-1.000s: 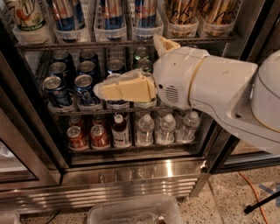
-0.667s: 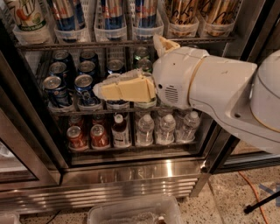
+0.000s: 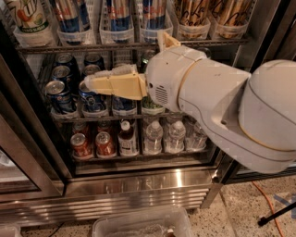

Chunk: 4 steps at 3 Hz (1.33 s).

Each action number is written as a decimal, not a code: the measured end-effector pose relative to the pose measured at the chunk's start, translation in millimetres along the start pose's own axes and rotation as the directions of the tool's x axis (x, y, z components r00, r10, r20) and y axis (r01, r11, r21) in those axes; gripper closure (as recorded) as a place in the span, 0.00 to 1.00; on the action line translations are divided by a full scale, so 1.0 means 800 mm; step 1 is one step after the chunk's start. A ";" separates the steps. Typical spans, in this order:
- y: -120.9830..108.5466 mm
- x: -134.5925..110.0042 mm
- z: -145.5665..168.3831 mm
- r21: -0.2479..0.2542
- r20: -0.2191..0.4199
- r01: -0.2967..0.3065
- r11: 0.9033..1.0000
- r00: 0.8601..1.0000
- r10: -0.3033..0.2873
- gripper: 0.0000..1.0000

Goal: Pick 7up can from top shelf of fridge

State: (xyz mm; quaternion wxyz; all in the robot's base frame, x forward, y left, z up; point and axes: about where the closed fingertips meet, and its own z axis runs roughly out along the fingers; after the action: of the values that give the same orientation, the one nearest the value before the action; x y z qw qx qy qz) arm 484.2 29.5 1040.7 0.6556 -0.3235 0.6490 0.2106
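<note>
The 7up can point(image 3: 27, 15), whitish with green lettering, stands in a clear bin at the far left of the top shelf point(image 3: 92, 47) of the fridge point(image 3: 138, 185). My gripper point(image 3: 89, 84) points left in front of the rack below, over the short blue cans point(image 3: 59, 96). It is below and to the right of the 7up can, apart from it, and it is open and empty. My white arm point(image 3: 217, 102) covers the right half of the middle rack.
Tall blue-and-silver cans point(image 3: 118, 18) and brown cans point(image 3: 194, 14) fill the other top bins. Red cans point(image 3: 82, 146) and water bottles point(image 3: 153, 136) stand on the lowest rack. A clear plastic bin point(image 3: 138, 224) and an orange cable point(image 3: 268, 199) lie on the floor.
My gripper and arm have moved a little to the left and up, towards the left side of the fridge. The cans have not moved.
</note>
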 end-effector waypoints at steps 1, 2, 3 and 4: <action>0.000 -0.014 0.020 0.145 0.022 0.013 0.989 1.000 -0.016 0.00; 0.001 -0.014 0.020 0.145 0.022 0.013 0.989 1.000 -0.016 0.00; 0.010 -0.020 0.030 0.140 0.038 -0.012 0.990 0.999 0.007 0.00; -0.001 -0.026 0.034 0.185 0.074 -0.048 0.982 0.997 0.034 0.00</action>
State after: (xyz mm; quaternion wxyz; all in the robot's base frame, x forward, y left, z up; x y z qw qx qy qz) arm 502.9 50.7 1060.3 0.7009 -0.2395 0.6491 0.1734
